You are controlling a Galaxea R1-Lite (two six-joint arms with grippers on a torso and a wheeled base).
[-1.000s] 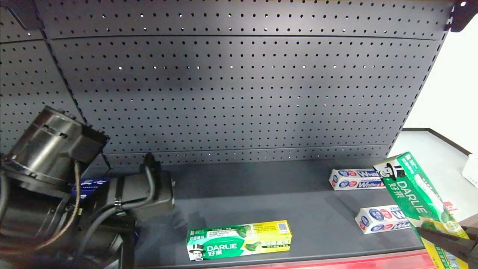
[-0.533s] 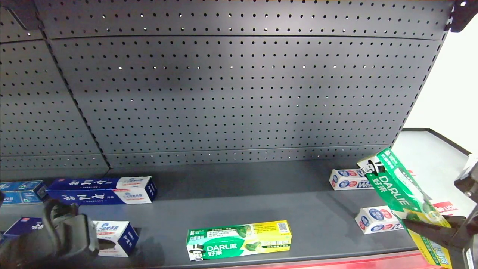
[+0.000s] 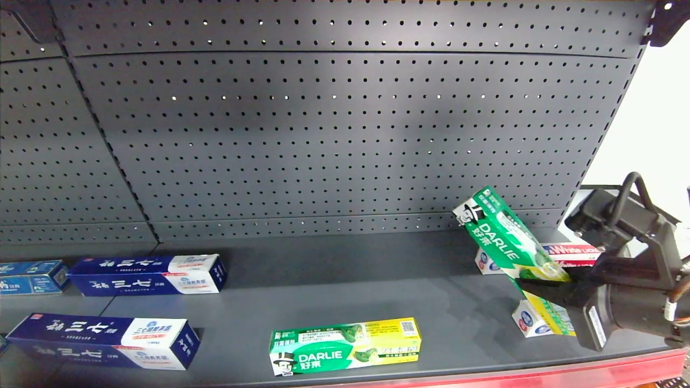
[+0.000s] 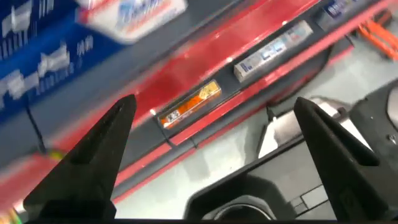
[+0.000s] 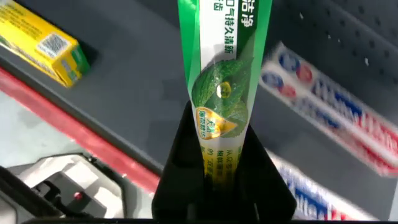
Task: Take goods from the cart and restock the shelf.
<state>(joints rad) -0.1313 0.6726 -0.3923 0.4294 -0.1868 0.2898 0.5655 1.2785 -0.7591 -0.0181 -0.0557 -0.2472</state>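
The grey pegboard wall (image 3: 334, 140) stands at the far side. Below it the dark shelf (image 3: 345, 285) runs left to right, with a red front edge (image 3: 593, 372) along its near side.

My right pincer (image 3: 539, 285) is at the right end of the shelf, clenched on the green toothpaste box (image 3: 501, 240). I grip the box near its lower end. It hangs in the air, tilted, with its upper end leaning far and to the left. From the right wrist, the two fingers press the box's narrow sides (image 5: 227, 74).

On the left of the shelf lie three blue boxes: a long one at the near side (image 3: 102, 340), another long one farther back (image 3: 148, 274), and a shorter one at the left border (image 3: 29, 276).

A green-and-yellow box (image 3: 345, 345) lies flat in the middle, close to the front edge and well apart from the one I hold.

Two white boxes lie on the right. The far one (image 3: 571, 253) and the near one (image 3: 531, 323) are both partly hidden behind the held box and my pincer.

My left pincer (image 4: 214, 102) is released, its fingers spread wide with nothing between them. It points at a red shelf edge with small boxes below it, and the blur above that edge seems to be blue boxes.
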